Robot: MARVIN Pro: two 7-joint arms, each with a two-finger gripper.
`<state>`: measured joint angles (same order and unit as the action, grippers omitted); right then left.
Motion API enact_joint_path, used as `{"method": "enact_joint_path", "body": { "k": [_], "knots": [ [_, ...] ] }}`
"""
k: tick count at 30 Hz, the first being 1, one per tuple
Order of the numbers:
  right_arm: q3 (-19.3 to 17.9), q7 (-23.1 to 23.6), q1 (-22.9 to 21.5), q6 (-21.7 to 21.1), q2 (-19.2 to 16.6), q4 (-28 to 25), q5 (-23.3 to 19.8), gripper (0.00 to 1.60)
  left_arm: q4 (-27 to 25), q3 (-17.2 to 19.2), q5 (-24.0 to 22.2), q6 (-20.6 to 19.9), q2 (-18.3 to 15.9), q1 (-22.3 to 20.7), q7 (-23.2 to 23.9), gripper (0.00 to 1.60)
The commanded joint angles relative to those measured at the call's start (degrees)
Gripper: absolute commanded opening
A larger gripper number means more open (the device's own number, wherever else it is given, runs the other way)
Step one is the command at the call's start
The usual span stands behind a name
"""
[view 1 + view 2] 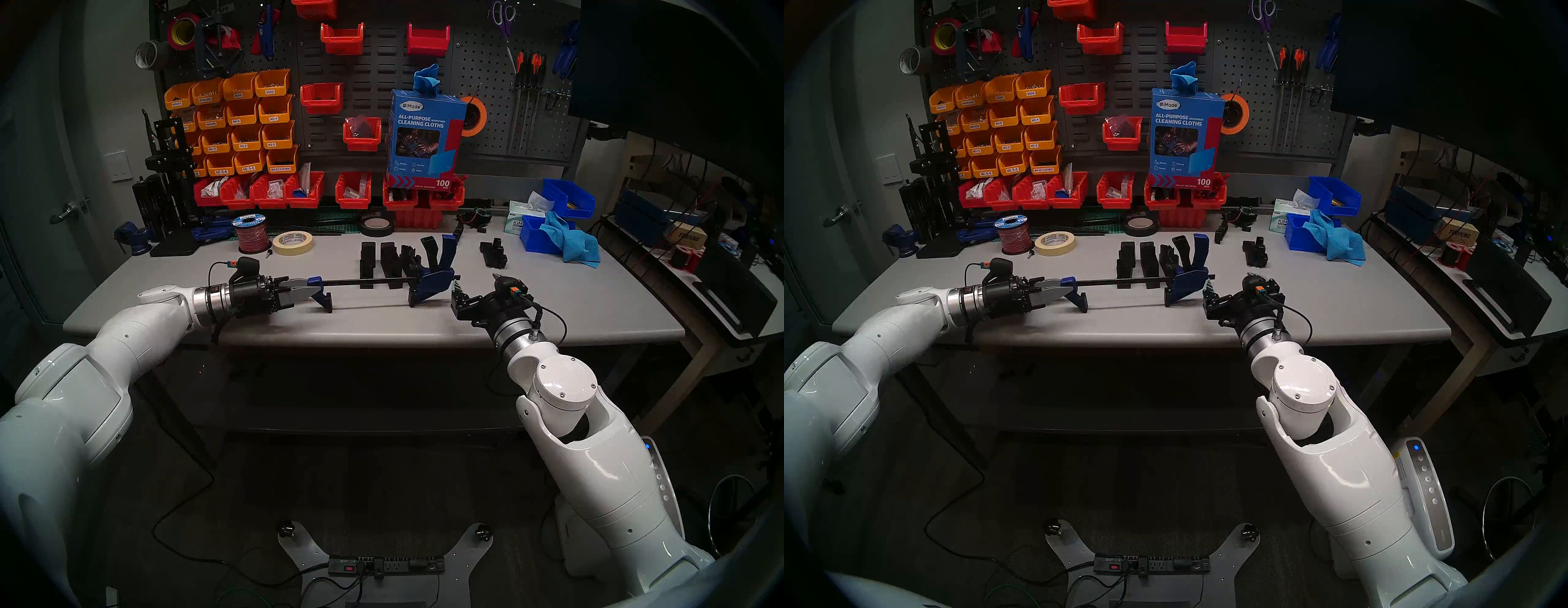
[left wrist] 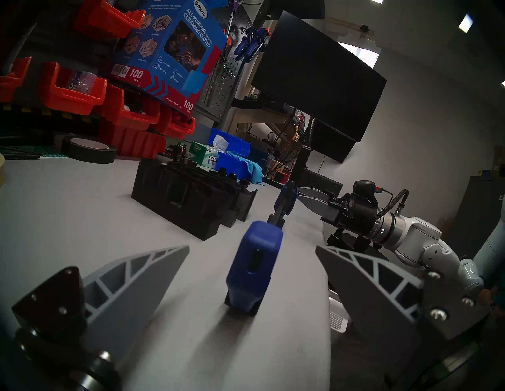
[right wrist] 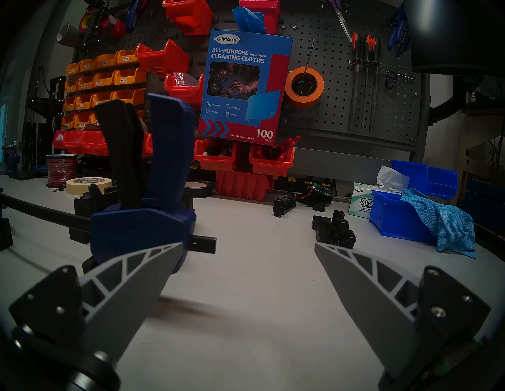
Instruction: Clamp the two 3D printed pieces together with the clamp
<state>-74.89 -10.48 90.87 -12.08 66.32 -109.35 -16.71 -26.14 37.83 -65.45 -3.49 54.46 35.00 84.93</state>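
Flanking the long black-barred, blue-jawed bar clamp (image 1: 373, 282) lying across the grey workbench (image 1: 551, 310), left gripper (image 1: 306, 293) spread wide around its fixed end at 9 o'clock, right gripper (image 1: 479, 285) open and empty beside the trigger handle at 3 o'clock. Likely rigid, light, slick plastic; best held by handle or bar. Several matte black L-shaped printed pieces (image 1: 379, 263) upright just behind the bar, 12 o'clock. Beyond, blue box (image 1: 424, 136) reading "UiMade All-Purpose Cleaning Cloths, 100 pack".
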Motion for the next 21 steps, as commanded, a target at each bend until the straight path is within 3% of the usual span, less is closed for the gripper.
{"method": "enact_joint_path", "body": {
  "k": [1, 12, 21],
  "knots": [
    [-0.04, 0.03, -0.16, 0.07, 0.0, -0.71, 0.0, 1.6, -1.42, -0.66, -1.74, -1.65, -0.75, -0.63, 0.07, 0.0],
    [-0.04, 0.03, -0.15, 0.07, 0.0, -0.72, 0.0, 1.6, 0.22, -1.3, -3.27, 0.06, 0.02, -1.17, 0.07, 0.0],
    [-0.04, 0.04, -0.16, 0.07, 0.0, -0.72, 0.0, 1.6, 0.41, -2.08, -3.77, -0.82, 0.05, -1.45, 0.07, 0.0]
  ]
}}
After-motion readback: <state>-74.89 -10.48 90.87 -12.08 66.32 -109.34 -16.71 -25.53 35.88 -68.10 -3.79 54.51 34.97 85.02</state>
